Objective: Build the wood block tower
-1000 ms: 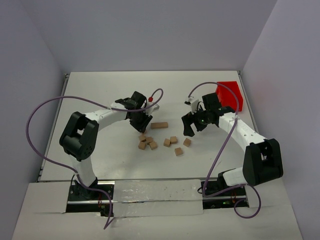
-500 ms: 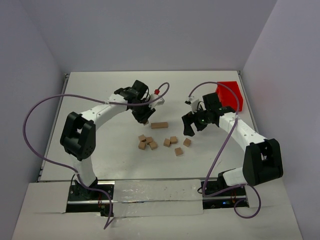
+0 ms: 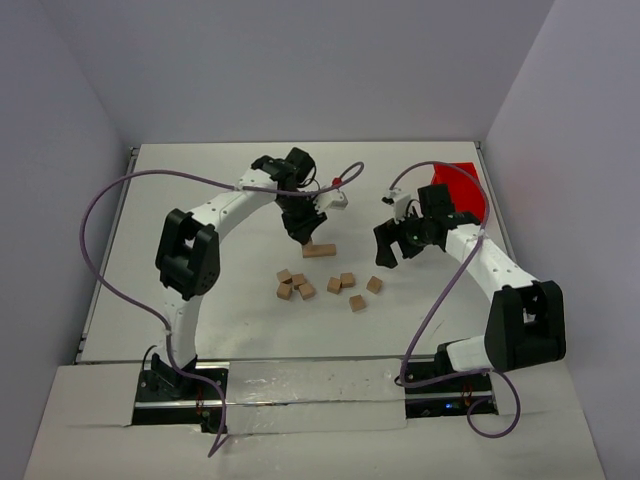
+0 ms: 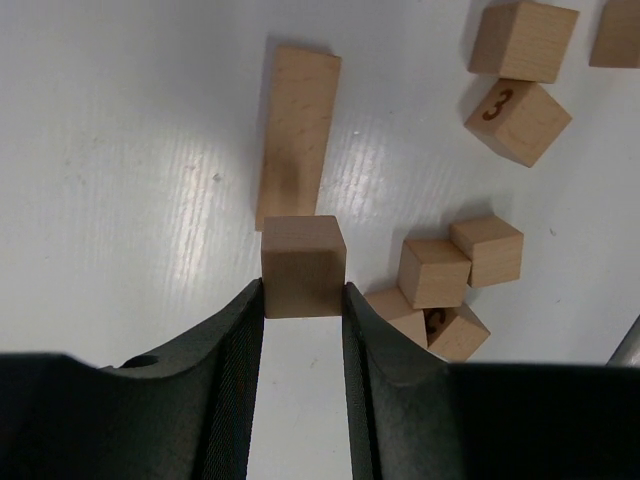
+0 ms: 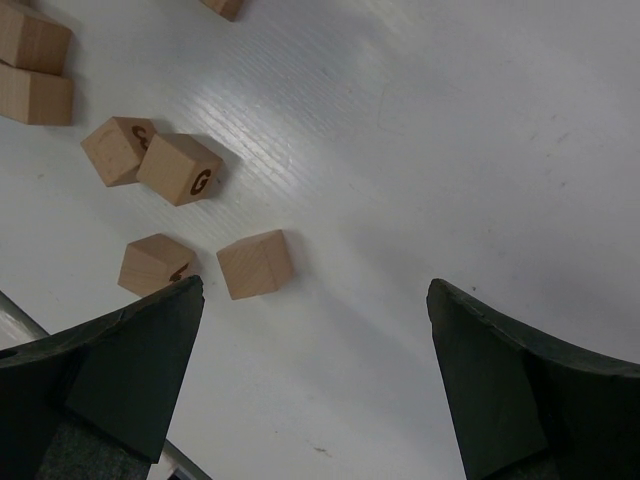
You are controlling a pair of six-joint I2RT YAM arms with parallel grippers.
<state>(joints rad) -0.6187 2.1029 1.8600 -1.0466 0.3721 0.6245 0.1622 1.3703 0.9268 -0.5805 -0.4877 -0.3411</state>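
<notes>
**A:** Tan wood, clamped tight! The left pincer (image 4: 303,292) grips one cube (image 4: 303,262), with a finger pressed flat on each side face. That leaves the top and bottom free for seating.

**B:** And straight ahead of its tips lies the tower (image 4: 297,135), only a low strip flat on the bench (image 4: 120,150). No seams show, so it's not three cubes but one long piece.

**A:** The held cube overlaps the tower's near end. It looks as if the robot is lining it up to start a second layer. Whether it has touched down, the cameras don't say.

**B:** And the other arm?

**A:** The right pincer (image 5: 312,290) is spread wide with nothing between its fingers, hanging well apart from the tower. A fair guess is that it's out of the way while its partner places.

**B:** Give us the count.

**A:** One cube gripped. From overhead there are eight loose wood blocks (image 3: 334,285) on the bench. Four are bunched close off one flank of the left pincer, level with its fingers. Two more sit further ahead on that same flank, one marked with a 3. The last two are singles nearer the right pincer's tips.

**B:** Seven of those show ahead of the right pincer's open fingers, one stamped G. So that's one tower, two pincers, and nine cubes besides the strip.
</notes>
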